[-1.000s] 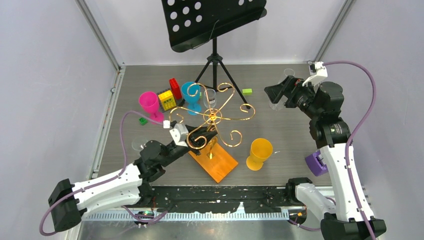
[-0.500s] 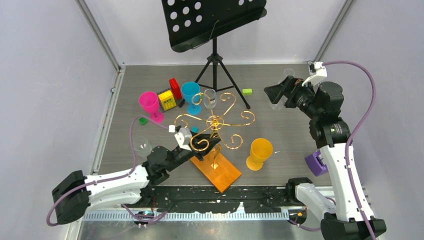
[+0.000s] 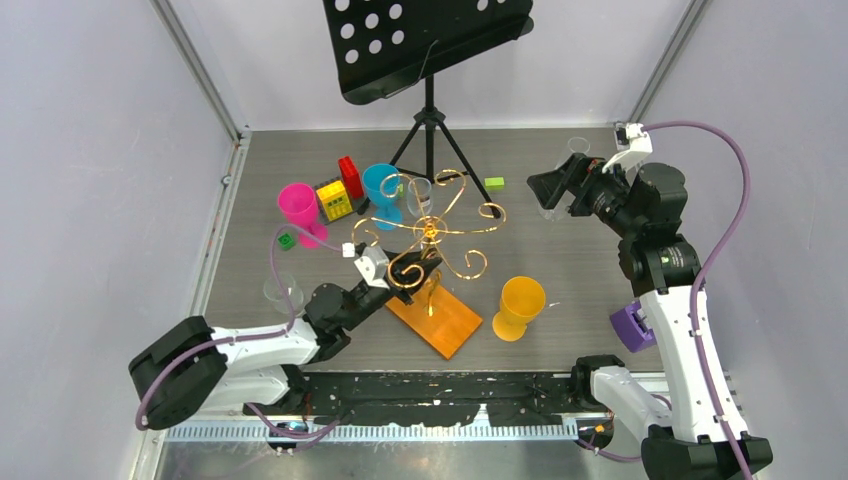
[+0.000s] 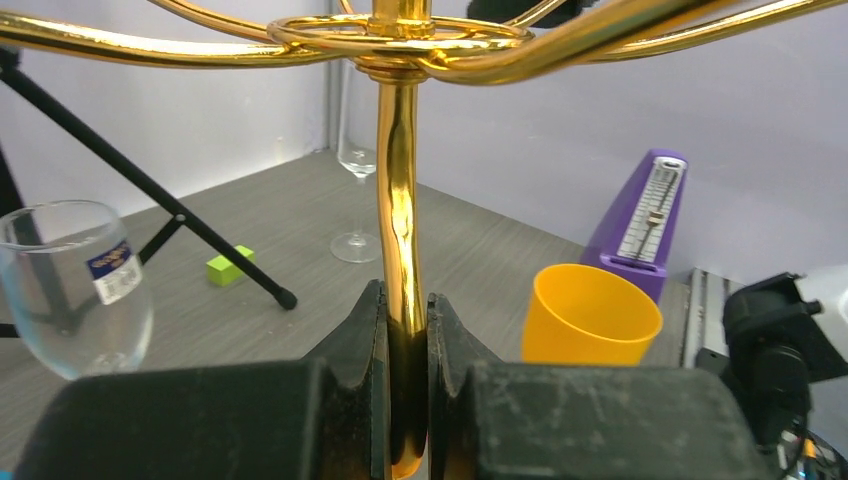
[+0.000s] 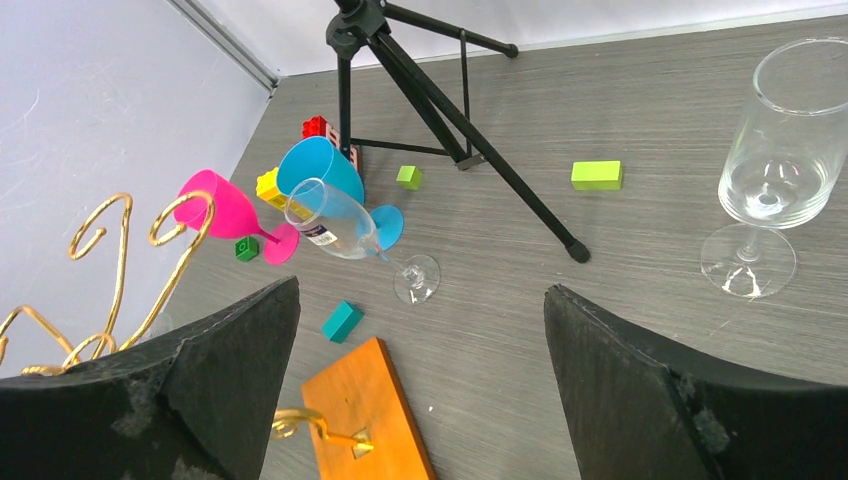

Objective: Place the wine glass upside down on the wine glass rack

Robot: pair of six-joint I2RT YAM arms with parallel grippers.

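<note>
While we look from above, the thin gold wire wine glass rack (image 3: 430, 235) is held just above the front middle of the grey wooden table (image 3: 570, 270), with its flat orange rectangular base (image 3: 445, 322) underneath, and its curled loop arms spread out from the top of the central stem. The left gripper (image 3: 415, 272) reaches to this stem from the left, and in the left wrist view we see both black fingers (image 4: 355, 340) pressed against the gold stem (image 4: 400, 200), so the rack is pinched high, just below the arms. The right gripper (image 3: 542, 193) is held over the far right part of the table, well apart from the rack, with its jaws spread wide and nothing between them. A clear stemmed wine glass (image 5: 785, 140) stands upright on the table just beside this gripper, on its foot and apart from both fingers. A second clear wine glass with a small label (image 5: 335, 222) is near the blue plastic goblet (image 5: 320, 170) and the pink plastic goblet (image 5: 225, 210), behind the rack; we cannot tell if it touches the wire arms. An orange plastic cup (image 3: 520, 305) stands on the right of the base, and the black perforated music stand (image 3: 430, 40) rises at the far edge.
</note>
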